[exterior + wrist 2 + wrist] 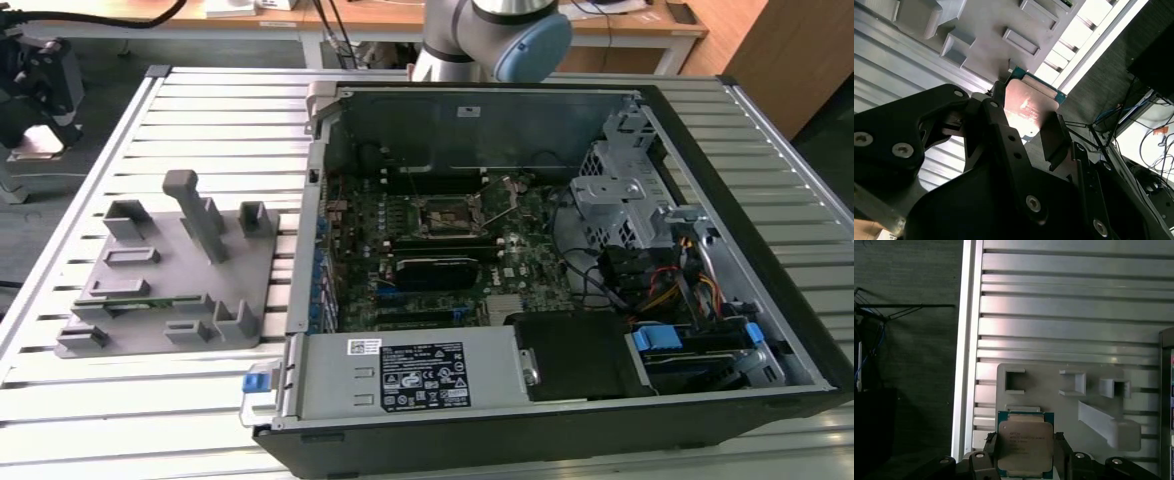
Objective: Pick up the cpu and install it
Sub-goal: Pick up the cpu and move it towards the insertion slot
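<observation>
Cpu (1025, 442) sits clamped in the tool (1026, 452) at one edge of the grey fixture (1054, 407).

The cpu (1024, 447) is silver-grey with a teal rim, the fingers (1061, 452) black, the fixture (1049, 407) grey, the counter (1064, 315) ribbed silver.

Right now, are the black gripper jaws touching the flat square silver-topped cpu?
Touching. In the first wrist view the jaws of the gripper press against opposite edges of the flat square silver-topped cpu, no gap either side.
</observation>
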{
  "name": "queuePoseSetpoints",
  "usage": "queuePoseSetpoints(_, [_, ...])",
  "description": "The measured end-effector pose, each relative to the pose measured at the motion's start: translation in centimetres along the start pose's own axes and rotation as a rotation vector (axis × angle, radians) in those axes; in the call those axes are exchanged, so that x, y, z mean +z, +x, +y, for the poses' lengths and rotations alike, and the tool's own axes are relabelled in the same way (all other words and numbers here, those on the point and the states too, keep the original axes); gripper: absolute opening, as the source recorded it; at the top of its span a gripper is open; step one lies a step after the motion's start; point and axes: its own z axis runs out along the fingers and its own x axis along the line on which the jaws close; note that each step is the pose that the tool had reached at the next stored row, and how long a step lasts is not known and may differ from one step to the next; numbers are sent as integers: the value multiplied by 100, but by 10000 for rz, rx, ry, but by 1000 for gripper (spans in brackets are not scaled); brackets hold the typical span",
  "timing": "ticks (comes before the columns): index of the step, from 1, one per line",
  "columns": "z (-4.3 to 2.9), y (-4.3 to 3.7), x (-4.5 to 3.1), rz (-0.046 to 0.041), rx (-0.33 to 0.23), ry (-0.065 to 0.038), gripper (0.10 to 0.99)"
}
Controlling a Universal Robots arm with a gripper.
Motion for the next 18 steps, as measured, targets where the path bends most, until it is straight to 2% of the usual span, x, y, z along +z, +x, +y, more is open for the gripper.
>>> queuePoseSetpoints(18, [106,0,-149,1,0,4,525])
